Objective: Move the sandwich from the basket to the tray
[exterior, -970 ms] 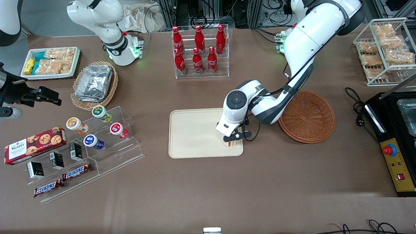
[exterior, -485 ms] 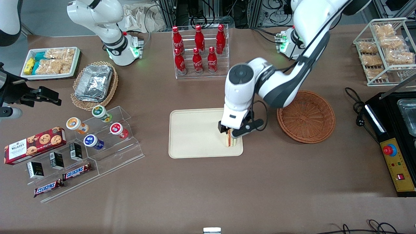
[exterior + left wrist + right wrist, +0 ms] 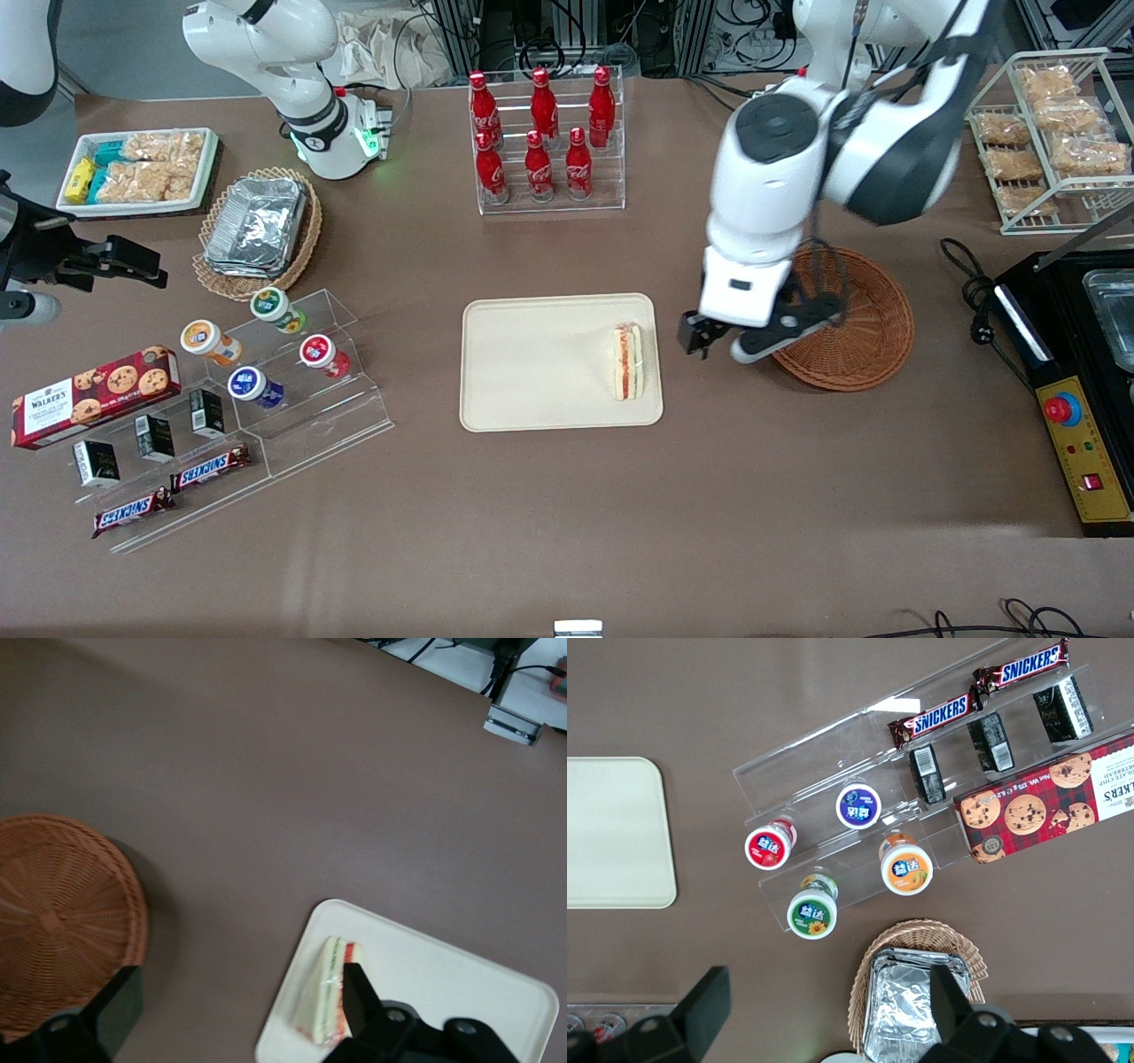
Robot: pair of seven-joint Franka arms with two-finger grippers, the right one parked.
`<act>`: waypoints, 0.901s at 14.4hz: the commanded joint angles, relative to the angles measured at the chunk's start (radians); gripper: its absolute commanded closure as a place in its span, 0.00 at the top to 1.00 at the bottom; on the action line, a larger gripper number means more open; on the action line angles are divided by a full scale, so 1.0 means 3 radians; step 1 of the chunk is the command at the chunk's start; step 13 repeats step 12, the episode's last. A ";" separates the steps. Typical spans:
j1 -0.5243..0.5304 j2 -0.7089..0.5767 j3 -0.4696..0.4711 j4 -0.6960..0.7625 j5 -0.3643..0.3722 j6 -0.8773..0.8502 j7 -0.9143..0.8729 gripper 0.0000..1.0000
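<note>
Your sandwich (image 3: 628,361) now lies on the tray (image 3: 532,363), resting on its side near the tray edge closest to the basket (image 3: 846,319), with nothing gripping it. The hand (image 3: 718,341) has let go: its fingers stand apart and empty, raised above the worktop (image 3: 567,514) between the tray and the basket. The wrist view confirms this, showing the sandwich (image 3: 326,992) on the tray (image 3: 443,992) well below the spread fingers, and the basket (image 3: 62,921) bare.

Against the earlier frames, you will note the hand was down on the sandwich at the tray; it has since released, lifted and swung toward the working arm's end of the worktop. The sandwich kept its place.

In my judgement the placement is complete; only retraction of the arm remains.
</note>
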 commanded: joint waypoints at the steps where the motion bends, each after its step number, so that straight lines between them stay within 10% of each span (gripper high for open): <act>1: -0.0007 -0.0447 0.0348 -0.0075 -0.0392 -0.0479 0.1018 1.00; 7: -0.0007 -0.0812 0.1340 -0.0167 -0.0679 -0.0987 0.3295 1.00; 13: -0.0012 -0.0720 0.1536 -0.0004 -0.0659 -0.0992 0.3528 1.00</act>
